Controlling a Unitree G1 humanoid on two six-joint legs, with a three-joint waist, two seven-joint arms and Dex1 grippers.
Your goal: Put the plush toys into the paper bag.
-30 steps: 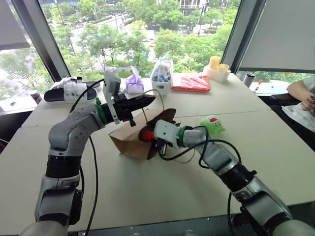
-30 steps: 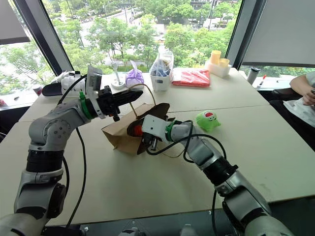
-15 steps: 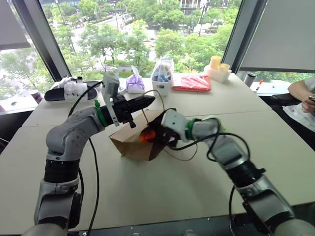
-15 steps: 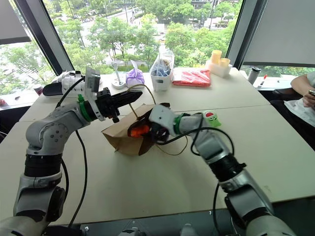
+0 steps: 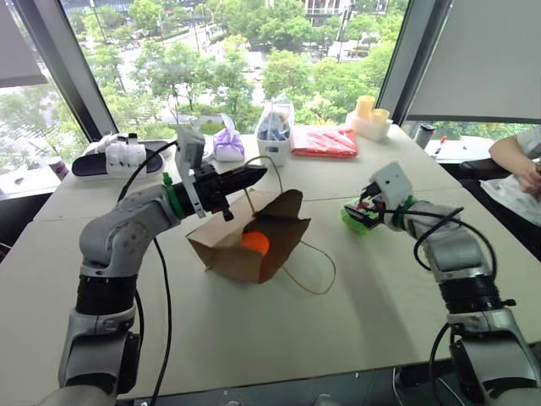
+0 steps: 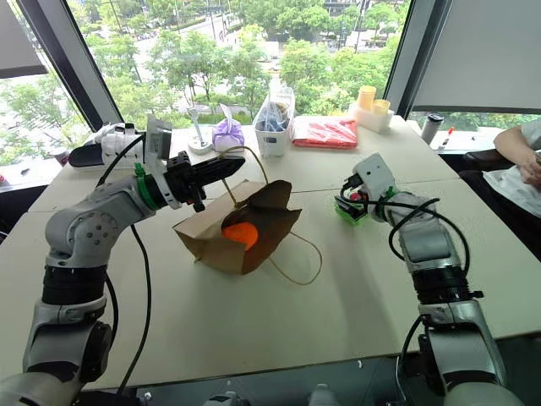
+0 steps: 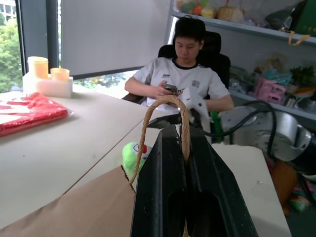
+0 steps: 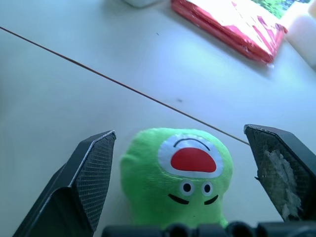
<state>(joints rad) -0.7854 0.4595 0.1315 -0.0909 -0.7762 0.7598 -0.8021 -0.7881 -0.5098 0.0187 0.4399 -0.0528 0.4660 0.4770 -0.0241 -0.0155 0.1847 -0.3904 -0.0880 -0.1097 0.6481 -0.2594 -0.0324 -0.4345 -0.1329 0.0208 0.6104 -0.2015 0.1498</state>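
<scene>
The brown paper bag lies on its side at mid-table, its mouth open toward me. The orange plush toy rests inside the mouth. My left gripper hovers over the bag, shut on its cord handle, which loops over the black fingers. To the right the green plush toy, with a red-and-white mouth patch, sits on the table. My right gripper is open around it, one finger on each side, not touching.
Along the far edge stand a purple tied pouch, a clear plastic bag with blue contents, a red packet, yellow cups and a sandal. A person's arm rests at the right table.
My right gripper came out of the bag's mouth, opened, and swung right to the green toy. The orange toy stayed in the bag. The left gripper kept its hold.
</scene>
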